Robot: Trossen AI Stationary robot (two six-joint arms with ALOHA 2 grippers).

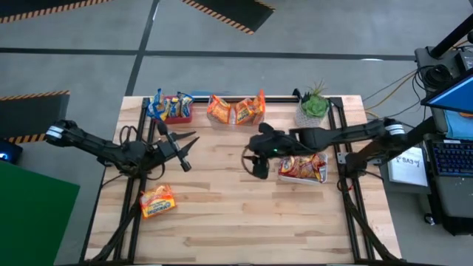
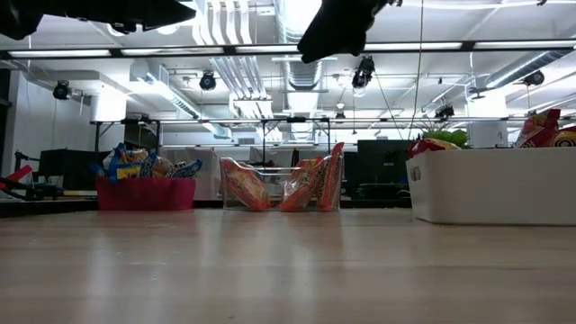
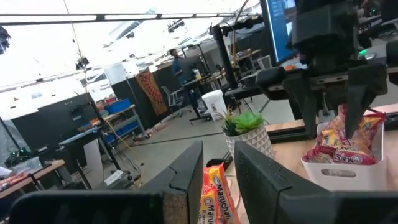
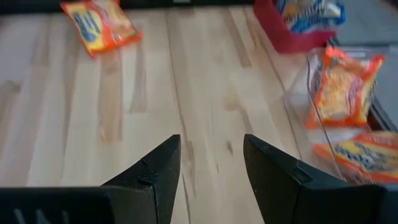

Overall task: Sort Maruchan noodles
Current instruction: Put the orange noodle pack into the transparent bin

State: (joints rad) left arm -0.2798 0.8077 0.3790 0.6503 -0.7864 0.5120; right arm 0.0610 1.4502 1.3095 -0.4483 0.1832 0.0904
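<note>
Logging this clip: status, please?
Both hands open, empty: left hand mid-table, right hand beside white bin. One loose packet unsorted, front-left. Nothing in the way.

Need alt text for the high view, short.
Overhead of a wooden table: the right pincer hangs open and empty beside a white bin of noodle packets, the left pincer at mid-left. Along the far edge stand a red bin, a clear bin and a potted plant; one loose packet lies near left.

One camera looks straight down, one skims level across the table (image 1: 244, 222), two ride wrists.
</note>
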